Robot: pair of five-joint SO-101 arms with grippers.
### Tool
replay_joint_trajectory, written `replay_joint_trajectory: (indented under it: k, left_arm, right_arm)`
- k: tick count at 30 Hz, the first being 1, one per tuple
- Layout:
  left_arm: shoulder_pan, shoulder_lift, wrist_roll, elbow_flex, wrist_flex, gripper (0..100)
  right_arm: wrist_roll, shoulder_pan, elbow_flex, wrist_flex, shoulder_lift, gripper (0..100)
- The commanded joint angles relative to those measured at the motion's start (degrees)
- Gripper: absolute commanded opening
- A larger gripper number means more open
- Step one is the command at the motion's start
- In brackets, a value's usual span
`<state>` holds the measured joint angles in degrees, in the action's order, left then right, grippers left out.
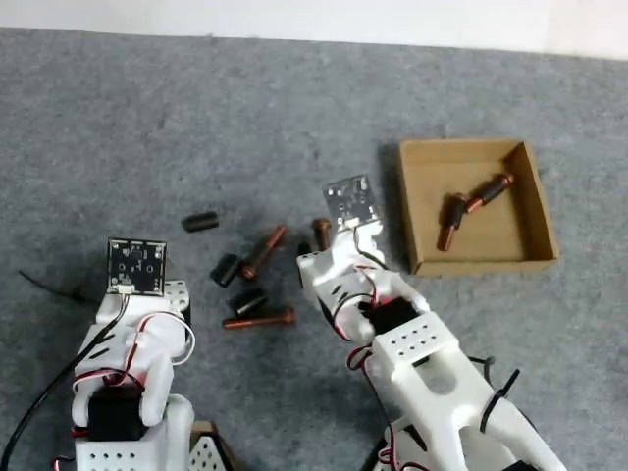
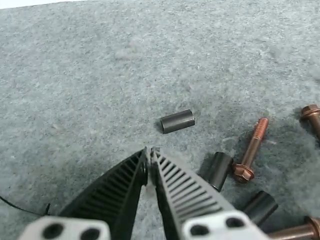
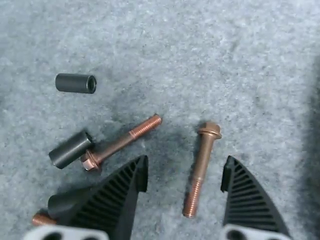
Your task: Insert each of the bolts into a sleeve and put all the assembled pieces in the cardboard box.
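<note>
Grey carpet (image 3: 225,50), 1 bolt (image 3: 201,165) lengthwise within spread right tool (image 3: 185,162), head away from wrist; left tool (image 2: 150,152) pressed together.

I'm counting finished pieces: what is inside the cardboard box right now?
Two assembled pieces lie on the cardboard box floor: one sleeved bolt and a second sleeved bolt. Each dark sleeve covers part of its shank, so full seating cannot be seen.

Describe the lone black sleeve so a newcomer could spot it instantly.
Start at the cardboard box on the grey mat and look past the cluster of copper bolts beside it. On the cluster's far side lies a short black sleeve, on its side. The other two sleeves each lie next to a bolt; this one sits alone, touching nothing.
</note>
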<state>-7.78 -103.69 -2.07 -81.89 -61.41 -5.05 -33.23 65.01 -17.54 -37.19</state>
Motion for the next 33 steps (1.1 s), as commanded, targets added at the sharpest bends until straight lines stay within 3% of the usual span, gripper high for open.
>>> replay_joint_trajectory:
  k: [1,33]
  left_arm:
    - [-0.7,-0.4,-0.1,0.3,1.1,3]
    - [-0.7,-0.4,-0.1,0.3,1.1,3]
  right_arm:
    - [-0.1,-0.7,0.6,-0.2,-2.0,21.6]
    - [-0.1,-0.6,1.4,-0.2,-1.9,21.6]
